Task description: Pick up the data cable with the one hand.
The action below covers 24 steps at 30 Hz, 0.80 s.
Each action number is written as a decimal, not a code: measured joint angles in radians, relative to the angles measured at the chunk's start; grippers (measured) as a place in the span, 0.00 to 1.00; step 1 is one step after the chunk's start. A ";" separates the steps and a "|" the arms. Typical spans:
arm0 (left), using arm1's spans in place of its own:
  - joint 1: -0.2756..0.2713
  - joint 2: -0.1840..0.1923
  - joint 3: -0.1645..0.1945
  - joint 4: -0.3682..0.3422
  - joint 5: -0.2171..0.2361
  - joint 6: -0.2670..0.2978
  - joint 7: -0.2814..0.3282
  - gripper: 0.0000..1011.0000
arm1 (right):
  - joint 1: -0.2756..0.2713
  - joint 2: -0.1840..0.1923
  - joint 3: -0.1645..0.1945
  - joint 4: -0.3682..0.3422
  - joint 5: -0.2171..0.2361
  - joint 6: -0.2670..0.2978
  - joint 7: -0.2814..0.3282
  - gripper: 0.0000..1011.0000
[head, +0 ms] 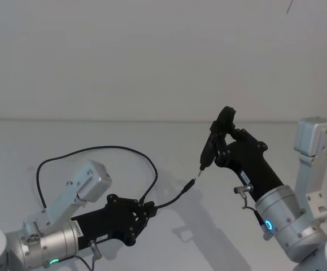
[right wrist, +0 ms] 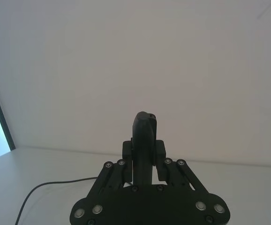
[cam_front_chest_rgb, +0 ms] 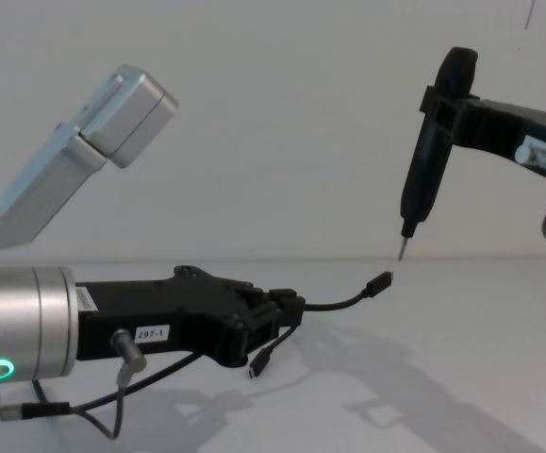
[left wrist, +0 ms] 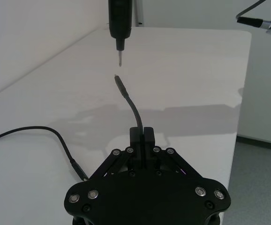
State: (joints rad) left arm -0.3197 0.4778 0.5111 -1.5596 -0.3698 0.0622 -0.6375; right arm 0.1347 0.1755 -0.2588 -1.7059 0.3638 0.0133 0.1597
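The data cable (head: 95, 149) is thin and black and loops over the white table behind my left arm. My left gripper (head: 146, 210) is shut on it a short way back from one plug. That plug (cam_front_chest_rgb: 379, 282) sticks out forward in the air, and the cable (left wrist: 134, 110) curves up from the closed fingers (left wrist: 148, 136). The cable's other plug (cam_front_chest_rgb: 261, 366) hangs just under the left gripper (cam_front_chest_rgb: 287, 307). My right gripper (head: 222, 135) is raised and shut on a black pen-shaped tool (cam_front_chest_rgb: 428, 179), whose pale tip (left wrist: 119, 58) points down just above the held plug.
The white table (left wrist: 196, 70) ends at an edge on the far side in the left wrist view, with floor beyond. A plain white wall stands behind. Slack cable (right wrist: 37, 194) lies on the table behind the left arm.
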 joint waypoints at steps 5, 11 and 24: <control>0.000 0.000 0.000 -0.001 -0.001 0.000 0.000 0.05 | 0.008 -0.012 0.000 0.020 0.000 0.001 0.001 0.28; 0.000 0.001 0.000 -0.001 -0.001 0.000 0.000 0.05 | 0.016 -0.025 0.003 0.039 0.000 0.001 0.006 0.28; 0.000 0.001 0.000 -0.001 -0.001 0.000 0.000 0.05 | 0.021 -0.038 0.008 0.062 -0.004 -0.004 0.019 0.28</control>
State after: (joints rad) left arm -0.3192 0.4788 0.5110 -1.5610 -0.3704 0.0622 -0.6374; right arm 0.1561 0.1373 -0.2511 -1.6436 0.3599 0.0094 0.1783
